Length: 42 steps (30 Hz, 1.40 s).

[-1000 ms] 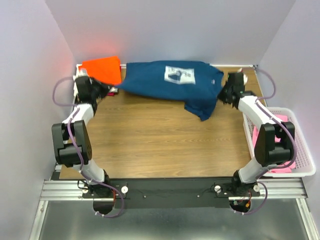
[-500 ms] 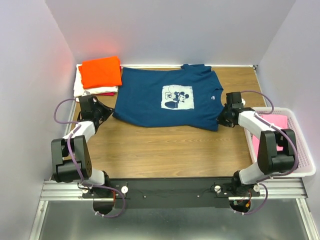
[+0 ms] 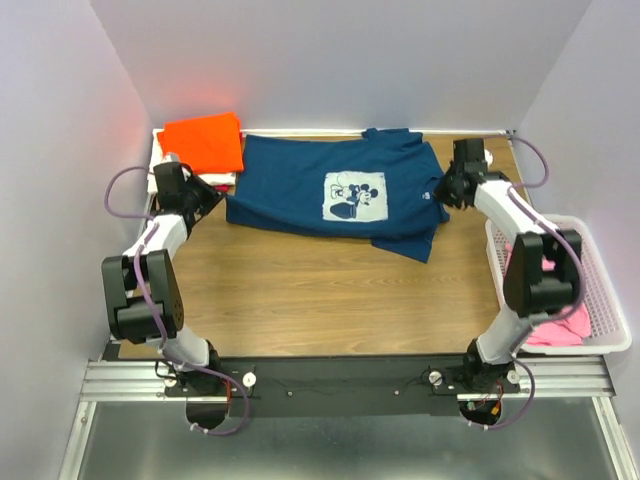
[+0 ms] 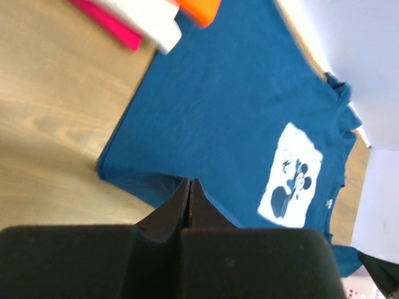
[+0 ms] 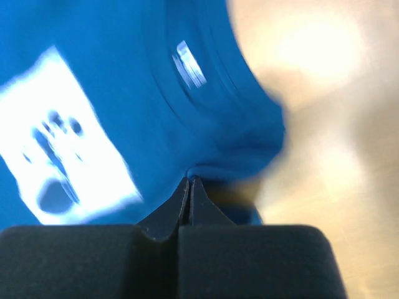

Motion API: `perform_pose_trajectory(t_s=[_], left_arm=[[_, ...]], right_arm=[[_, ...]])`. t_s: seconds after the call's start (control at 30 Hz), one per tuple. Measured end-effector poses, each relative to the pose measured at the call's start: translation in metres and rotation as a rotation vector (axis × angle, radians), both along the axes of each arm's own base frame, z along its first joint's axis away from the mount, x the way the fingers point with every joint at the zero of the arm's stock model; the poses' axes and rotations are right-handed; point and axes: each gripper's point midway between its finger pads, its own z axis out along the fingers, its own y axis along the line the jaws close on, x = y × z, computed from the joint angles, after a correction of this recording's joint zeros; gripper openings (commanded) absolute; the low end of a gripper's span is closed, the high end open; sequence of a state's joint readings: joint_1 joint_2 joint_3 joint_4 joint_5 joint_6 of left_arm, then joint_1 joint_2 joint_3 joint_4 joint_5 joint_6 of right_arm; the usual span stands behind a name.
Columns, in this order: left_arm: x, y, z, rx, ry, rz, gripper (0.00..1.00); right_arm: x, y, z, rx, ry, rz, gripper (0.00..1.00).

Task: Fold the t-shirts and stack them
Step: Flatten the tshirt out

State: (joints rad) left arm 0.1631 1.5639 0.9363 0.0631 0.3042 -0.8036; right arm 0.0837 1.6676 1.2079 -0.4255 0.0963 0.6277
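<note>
The navy t-shirt [image 3: 300, 185] lies spread print-up at the back of the table, its white chest print [image 3: 355, 195] showing. Its lower right part is folded and bunched. My left gripper [image 3: 208, 196] is shut on the shirt's left hem; in the left wrist view [image 4: 190, 182] the tips sit on the navy cloth [image 4: 224, 106]. My right gripper [image 3: 444, 192] is shut on a pinch of the shirt's right side, seen in the right wrist view [image 5: 189, 179]. A folded orange tee [image 3: 203, 142] tops a stack with a cream-white tee [image 4: 146, 18] and a pink one [image 4: 106, 22].
A white basket [image 3: 603, 290] stands at the table's right edge with a pink tee [image 3: 560, 325] in it. Grey walls close in the back and both sides. The wood table [image 3: 320, 290] shows bare in front of the shirt.
A second ago the shirt hung bunched between the grippers; it then dropped flat. Since half a second ago both grippers have moved back, and the shirt's lower right has bunched.
</note>
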Motion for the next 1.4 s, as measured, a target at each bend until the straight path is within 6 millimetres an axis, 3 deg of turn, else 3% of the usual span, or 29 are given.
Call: perform_pose_trajectory(t_s=[0.07,0.13,0.27,0.33,0.4,0.53,0.67,0.87,1.13,1.4], left_arm=[[0.016,0.002,0.008,0.004,-0.018,-0.002,0.00],[0.031,0.004,0.014,0.010,-0.036,-0.006,0.00],[0.039,0.002,0.001,0.007,-0.011,-0.019,0.00],[0.038,-0.002,-0.009,0.003,0.012,-0.029,0.00],[0.036,-0.007,-0.015,-0.002,0.028,-0.040,0.00],[0.033,-0.016,-0.020,-0.007,0.039,-0.061,0.00],[0.029,-0.022,-0.025,-0.011,0.051,-0.074,0.00],[0.022,-0.025,-0.033,-0.019,0.073,-0.083,0.00],[0.018,-0.027,-0.030,-0.024,0.065,-0.093,0.00],[0.010,-0.030,-0.037,-0.029,0.083,-0.101,0.00]], right_arm=[[0.039,0.001,0.010,-0.003,-0.035,-0.006,0.00],[0.066,0.001,0.008,-0.004,-0.063,-0.009,0.01],[0.076,-0.003,-0.021,-0.009,-0.011,-0.016,0.11],[0.073,-0.003,-0.040,-0.011,0.032,-0.018,0.35],[0.069,-0.004,-0.049,-0.017,0.056,-0.013,0.52],[0.055,-0.006,-0.057,-0.025,0.085,-0.012,0.66],[0.024,-0.009,-0.050,-0.033,0.097,-0.013,0.66],[-0.021,-0.013,-0.019,-0.030,0.037,-0.017,0.66],[-0.071,-0.010,-0.053,-0.025,0.129,0.004,0.63],[-0.071,0.015,-0.071,-0.026,0.152,0.075,0.58]])
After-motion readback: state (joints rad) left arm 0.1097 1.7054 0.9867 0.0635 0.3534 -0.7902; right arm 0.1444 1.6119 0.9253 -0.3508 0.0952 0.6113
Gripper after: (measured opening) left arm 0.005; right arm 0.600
